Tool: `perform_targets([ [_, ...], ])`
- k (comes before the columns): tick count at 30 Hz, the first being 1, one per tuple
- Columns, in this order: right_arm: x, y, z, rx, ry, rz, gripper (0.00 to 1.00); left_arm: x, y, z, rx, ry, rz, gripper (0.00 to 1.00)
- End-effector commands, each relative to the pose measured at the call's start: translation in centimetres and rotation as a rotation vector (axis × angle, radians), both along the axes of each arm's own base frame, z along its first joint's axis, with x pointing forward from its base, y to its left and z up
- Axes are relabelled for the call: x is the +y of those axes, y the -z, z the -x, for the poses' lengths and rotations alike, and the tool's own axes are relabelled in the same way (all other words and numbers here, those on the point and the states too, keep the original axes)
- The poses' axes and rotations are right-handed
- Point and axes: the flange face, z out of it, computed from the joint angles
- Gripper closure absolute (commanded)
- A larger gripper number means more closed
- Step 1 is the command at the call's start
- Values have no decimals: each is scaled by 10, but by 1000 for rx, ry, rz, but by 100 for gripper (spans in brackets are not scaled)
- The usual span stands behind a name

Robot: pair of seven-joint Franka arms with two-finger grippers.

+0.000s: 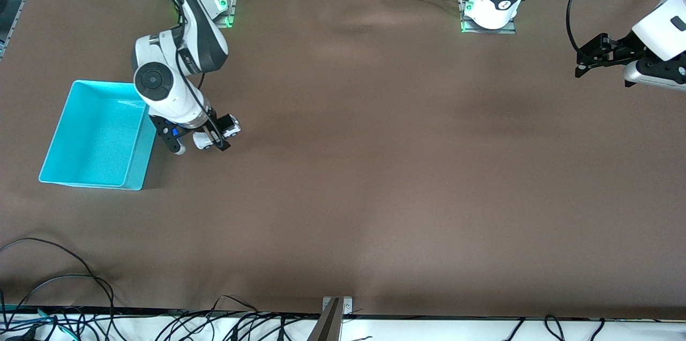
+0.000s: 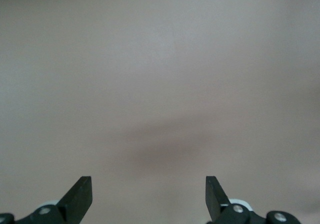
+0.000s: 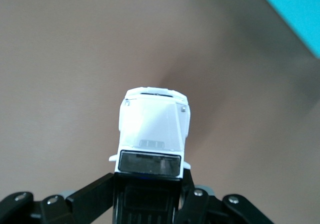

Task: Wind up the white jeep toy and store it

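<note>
The white jeep toy [image 1: 229,125] is a tiny white car with a black roof, on or just above the brown table, beside the cyan bin [image 1: 140,161] toward the right arm's end. My right gripper [image 1: 217,137] is shut on the jeep's black roofed rear. In the right wrist view the jeep [image 3: 152,126] sticks out from between the gripper's [image 3: 148,186] black fingers [image 3: 90,191], hood pointing away. My left gripper [image 1: 579,64] waits open and empty, raised over the table's left-arm end. The left wrist view shows it [image 2: 149,196] over bare table.
The cyan bin holds nothing that I can see; its corner shows in the right wrist view [image 3: 295,8]. Cables lie along the table edge nearest the front camera [image 1: 161,319]. The brown table cover [image 1: 375,169] stretches between the two arms.
</note>
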Motion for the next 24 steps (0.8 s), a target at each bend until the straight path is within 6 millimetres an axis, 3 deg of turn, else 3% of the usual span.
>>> perform_targets([
  [1, -27, -15, 4, 65, -137, 4, 100, 0, -6, -4, 2, -13, -5, 0],
  [24, -225, -49, 3, 205, -519, -45, 100, 2, -5, -3, 5, -16, -5, 0],
])
